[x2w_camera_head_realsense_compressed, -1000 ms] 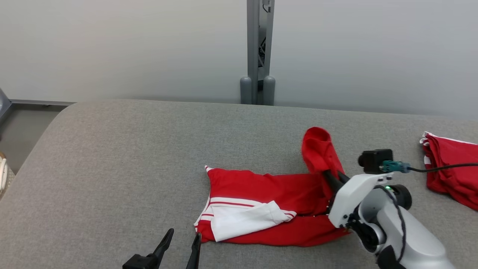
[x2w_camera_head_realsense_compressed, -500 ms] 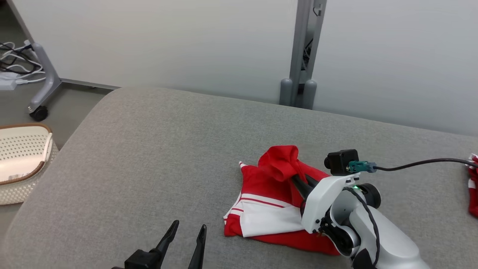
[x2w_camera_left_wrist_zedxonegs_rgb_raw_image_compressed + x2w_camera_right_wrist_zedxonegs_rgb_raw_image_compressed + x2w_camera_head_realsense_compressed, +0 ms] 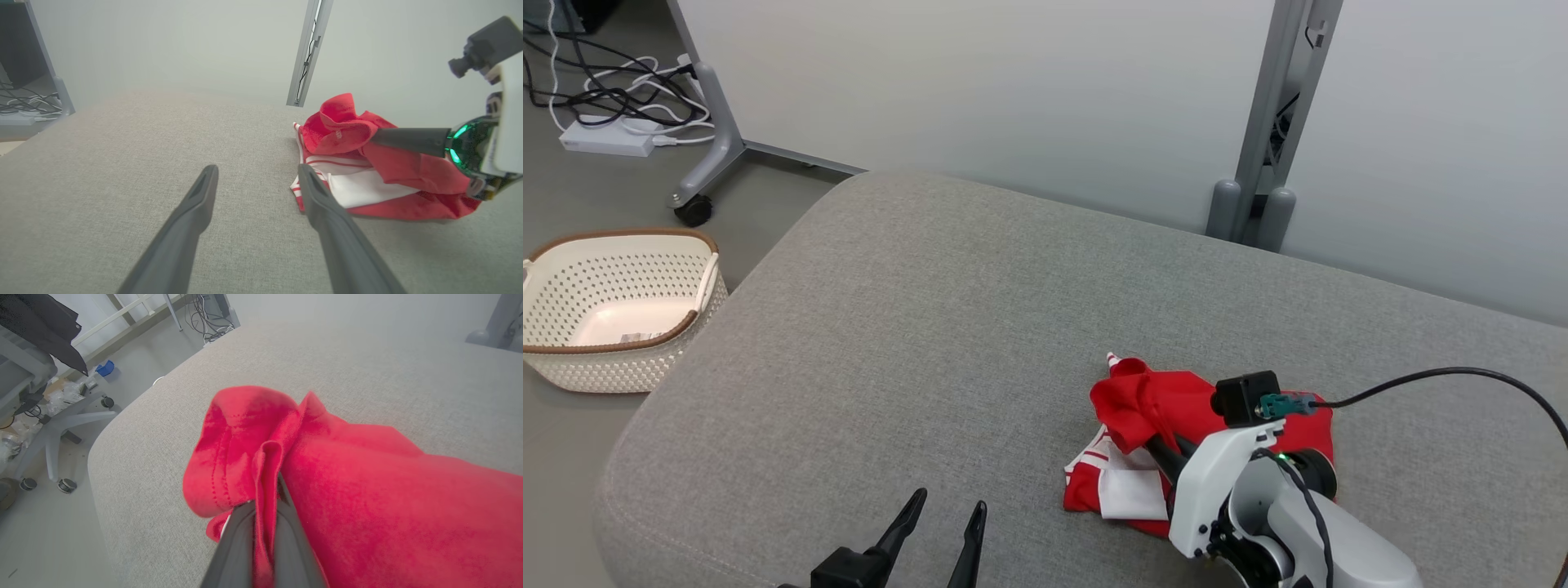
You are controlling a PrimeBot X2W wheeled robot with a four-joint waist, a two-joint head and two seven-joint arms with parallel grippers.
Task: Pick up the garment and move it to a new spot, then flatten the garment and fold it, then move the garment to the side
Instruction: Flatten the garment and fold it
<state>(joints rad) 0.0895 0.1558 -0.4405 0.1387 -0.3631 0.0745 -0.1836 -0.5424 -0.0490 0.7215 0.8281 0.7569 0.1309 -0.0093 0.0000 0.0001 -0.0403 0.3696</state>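
**Right gripper pinches a raised fold of the red garment; left gripper hangs open beside it**

At the near edge, the left gripper [image 3: 952, 500] hovers over the grey cushioned surface [image 3: 931, 310], its two dark fingers spread wide with nothing between them. It is apart from the cloth, to its near left.

Just right of it, the right gripper [image 3: 264, 506] has its fingers pressed together on a fold of the red-and-white garment [image 3: 1143, 400] and holds that fold lifted above the rest. The garment lies bunched on the near right part of the surface. A white panel with red stripes shows on its near-left side, and the red body spreads out under the pale right forearm.

Further off on the left, a white perforated basket [image 3: 621, 371] with a brown rim stands on the floor [image 3: 572, 457] beside the cushion. Beyond the far edge, a grey post [image 3: 1274, 98] rises against a pale wall [image 3: 972, 82]. At the far left, cables [image 3: 613, 90] lie by a wheeled stand leg [image 3: 715, 155].
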